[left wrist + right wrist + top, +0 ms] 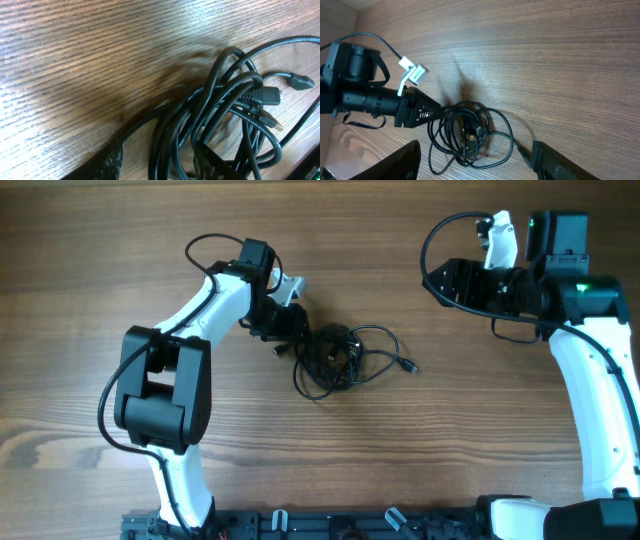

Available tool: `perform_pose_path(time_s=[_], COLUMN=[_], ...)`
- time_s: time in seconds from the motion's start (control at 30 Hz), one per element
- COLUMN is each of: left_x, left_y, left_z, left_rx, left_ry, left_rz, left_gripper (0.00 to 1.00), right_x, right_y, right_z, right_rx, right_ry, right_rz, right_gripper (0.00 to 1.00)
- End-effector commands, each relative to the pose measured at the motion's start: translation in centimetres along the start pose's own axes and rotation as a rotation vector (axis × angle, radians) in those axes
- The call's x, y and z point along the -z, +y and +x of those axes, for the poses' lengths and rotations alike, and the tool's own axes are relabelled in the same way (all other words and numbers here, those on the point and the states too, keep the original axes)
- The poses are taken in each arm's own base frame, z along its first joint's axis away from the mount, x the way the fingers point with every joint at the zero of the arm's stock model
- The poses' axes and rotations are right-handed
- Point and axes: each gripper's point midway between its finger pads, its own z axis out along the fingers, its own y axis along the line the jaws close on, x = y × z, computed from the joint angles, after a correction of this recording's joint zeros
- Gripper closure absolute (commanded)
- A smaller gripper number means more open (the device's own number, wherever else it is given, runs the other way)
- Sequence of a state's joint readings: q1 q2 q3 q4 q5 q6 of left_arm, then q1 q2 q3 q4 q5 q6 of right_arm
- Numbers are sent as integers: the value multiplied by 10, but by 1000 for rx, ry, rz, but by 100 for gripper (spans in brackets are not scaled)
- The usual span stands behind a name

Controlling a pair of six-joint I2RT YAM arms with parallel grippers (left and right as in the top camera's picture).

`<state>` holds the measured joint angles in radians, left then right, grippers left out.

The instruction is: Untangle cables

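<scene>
Looking down from overhead, the cables [335, 358] lie as one knotted bundle near the middle of the bench [80, 250], with a loose plug end [408, 366] lying out toward the right. The left fingers [292, 332] sit at the bundle's upper-left edge, touching it. How far apart they stand cannot be read from this view. The right fingers [445, 282] hang well apart from the bundle, toward the far right corner, holding nothing.

From the left wrist, what overhead hides comes clear. The two ridged pads [111, 162] are partly apart and several strands run between them, though I cannot tell whether these are pinched or merely straddled. Two plugs [270, 95] are threaded among crossing loops close to the knot.

From the right wrist, that arm's own fingers are spread wide, with bench, the whole bundle and the left gripper beyond them and nothing gripped. This view alone shows the left arm side-on, its tip nosed into the bundle's rim.

The risk, as I judge it, comes from having only one arm on the bundle and nothing anchoring the other side. A pull would likely drag the whole tangle across the bench instead of opening it. Taking several strands together could tighten the knot, and a plug could snag on a loop as it is drawn through.
</scene>
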<state>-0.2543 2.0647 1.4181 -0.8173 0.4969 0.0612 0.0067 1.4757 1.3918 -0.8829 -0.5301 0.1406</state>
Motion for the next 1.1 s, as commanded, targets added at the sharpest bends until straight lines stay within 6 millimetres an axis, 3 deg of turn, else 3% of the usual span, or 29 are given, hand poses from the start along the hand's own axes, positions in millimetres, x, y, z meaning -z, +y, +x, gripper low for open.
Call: perform_pose_path(time_s=[0.0,0.1,0.23,0.33,0.47,0.6,0.77,0.9,1.07], left_x=[-6,-12,-23,-25,-23,0,61,91,104], left_y=[-4,-8,-15,-15,-25,-62,-115,-131,-134], left_z=[7,14,26,28,19,2,-22,-28,-40], left_rx=[24,17,1,0,-6,-74,-235,-283,-141], left_ry=[33,54,87,89,57,-32,-219,-301,-331], left_rz=[17,20,22,22,83,254,396,403,432], left_gripper=[66,75,77,96,96,96,96,96,96], right_x=[-6,-9,-15,-15,-16,-22,-36,-49,-55], right_y=[5,14,29,31,34,51,74,75,73], right_z=[1,3,6,4,2,2,4,7,9], right_rx=[19,41,77,41,-7,14,10,-53,-82], right_ry=[12,21,30,25,16,14,20,52,66], right_rz=[-11,-25,-48,-51,-56,-86,-129,-130,-126], right_gripper=[27,27,27,27,28,28,38,50,61])
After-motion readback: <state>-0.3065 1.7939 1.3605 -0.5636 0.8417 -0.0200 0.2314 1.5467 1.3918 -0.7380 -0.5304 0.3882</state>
